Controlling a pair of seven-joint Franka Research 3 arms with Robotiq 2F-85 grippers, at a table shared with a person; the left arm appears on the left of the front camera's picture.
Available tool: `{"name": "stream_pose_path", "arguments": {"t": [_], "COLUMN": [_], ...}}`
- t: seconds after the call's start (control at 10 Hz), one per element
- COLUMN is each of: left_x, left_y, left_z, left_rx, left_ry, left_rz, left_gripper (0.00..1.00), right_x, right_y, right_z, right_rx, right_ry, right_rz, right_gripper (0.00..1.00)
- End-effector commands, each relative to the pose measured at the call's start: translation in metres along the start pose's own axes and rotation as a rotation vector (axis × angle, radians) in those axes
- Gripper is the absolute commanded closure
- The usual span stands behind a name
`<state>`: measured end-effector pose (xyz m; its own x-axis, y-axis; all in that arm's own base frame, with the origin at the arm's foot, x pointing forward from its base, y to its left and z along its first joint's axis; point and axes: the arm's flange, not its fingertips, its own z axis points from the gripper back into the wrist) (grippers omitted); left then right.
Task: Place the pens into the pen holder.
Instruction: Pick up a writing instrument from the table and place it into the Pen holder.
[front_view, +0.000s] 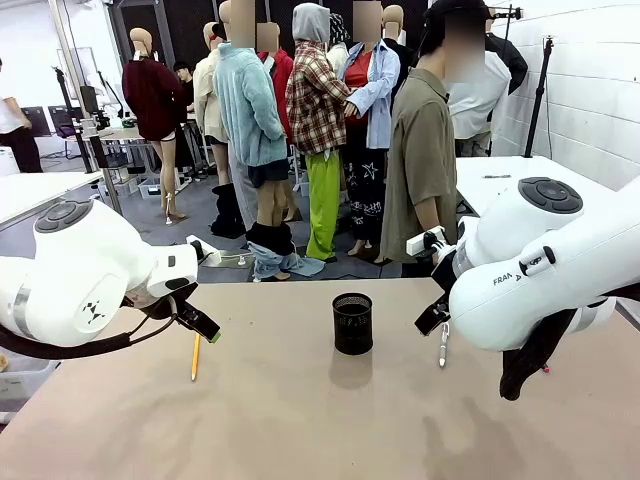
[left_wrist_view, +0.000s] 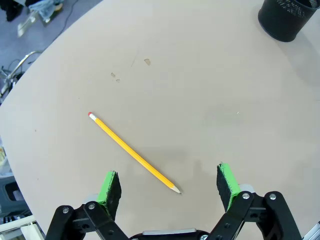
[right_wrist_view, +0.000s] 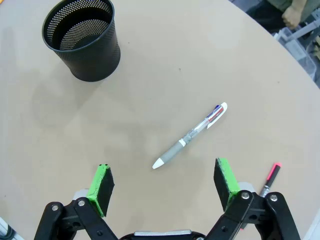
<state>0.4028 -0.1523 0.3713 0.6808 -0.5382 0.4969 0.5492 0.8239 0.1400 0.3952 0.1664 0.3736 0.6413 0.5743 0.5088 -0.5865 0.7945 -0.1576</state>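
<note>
Left claw (left_wrist_view: 167, 180) spread above slim yellow pencil (left_wrist_view: 134, 153); cylindrical black mesh holder (front_view: 352, 323)

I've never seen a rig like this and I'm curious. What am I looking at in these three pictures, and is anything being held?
These are two white robot arms at a tan table. The wide picture comes from a fixed camera between them, looking across the table. The other two come from cameras on each wrist, looking along the green-padded fingers. The left end effector hangs open over a yellow pencil. The right end effector hangs open over a silver-white pen, with a pink pen beside it. A black mesh pen holder stands empty on the table between the arms. Nothing is held.
</note>
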Motion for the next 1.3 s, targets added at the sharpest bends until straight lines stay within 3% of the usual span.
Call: {"name": "stream_pose_path", "arguments": {"t": [0.0,0.2,0.4,0.5,0.6,0.8,1.0,1.2], "left_x": [0.0,0.0,-0.029,-0.05,-0.085,-0.168,-0.234,-0.275], "left_y": [0.001,0.0,0.039,0.063,0.083,0.116,0.12,0.112], "left_z": [0.0,0.0,0.06,0.082,0.112,0.15,0.166,0.17], "left_rx": [0.001,0.0,-0.006,0.003,-0.002,0.085,0.141,0.166], "left_ry": [0.0,0.0,-0.237,-0.284,-0.369,-0.358,-0.356,-0.397], "left_rz": [0.003,0.0,-0.03,-0.046,-0.12,-0.074,-0.027,-0.024], "left_gripper": [0.0,0.0,0.0,0.0,0.0,0.0,0.0,0.0], "right_x": [0.0,0.0,-0.023,-0.047,-0.083,-0.165,-0.249,-0.297], "right_y": [0.0,0.0,-0.057,-0.091,-0.122,-0.17,-0.18,-0.17], "right_z": [0.0,0.0,0.042,0.063,0.092,0.123,0.141,0.14], "right_rx": [0.0,0.0,0.075,0.076,0.08,0.028,-0.018,-0.034], "right_ry": [0.0,0.0,-0.199,-0.256,-0.324,-0.41,-0.491,-0.518], "right_rz": [0.0,0.0,0.047,-0.005,-0.013,-0.101,-0.23,-0.277], "right_gripper": [0.0,0.0,0.0,0.0,0.0,0.0,0.0,0.0]}}
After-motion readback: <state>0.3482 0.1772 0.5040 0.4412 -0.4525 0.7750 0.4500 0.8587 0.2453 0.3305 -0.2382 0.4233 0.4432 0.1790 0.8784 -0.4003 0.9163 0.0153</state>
